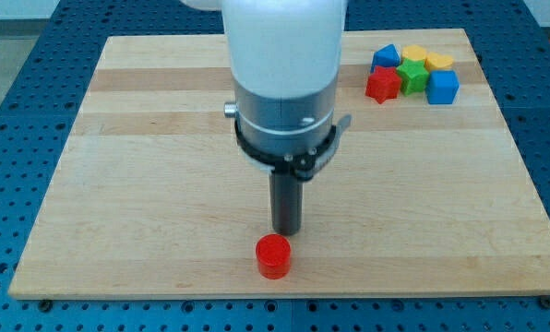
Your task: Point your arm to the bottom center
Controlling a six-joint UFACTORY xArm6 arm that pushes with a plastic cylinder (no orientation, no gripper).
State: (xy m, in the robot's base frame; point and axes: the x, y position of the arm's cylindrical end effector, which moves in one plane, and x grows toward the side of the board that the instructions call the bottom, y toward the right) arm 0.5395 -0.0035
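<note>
My arm comes down from the view's top centre and ends in a dark rod. My tip (286, 231) rests on the wooden board (146, 184) near the bottom centre. A red cylinder (274, 256) stands just below the tip, slightly to its left, close to the board's bottom edge; a narrow gap may separate them, I cannot tell for sure.
A cluster of blocks sits at the board's top right: a red star (382, 86), a green block (411, 77), a blue cube (443, 88), a blue block (385, 57), a yellow block (413, 54) and another yellow block (438, 62). A blue perforated table surrounds the board.
</note>
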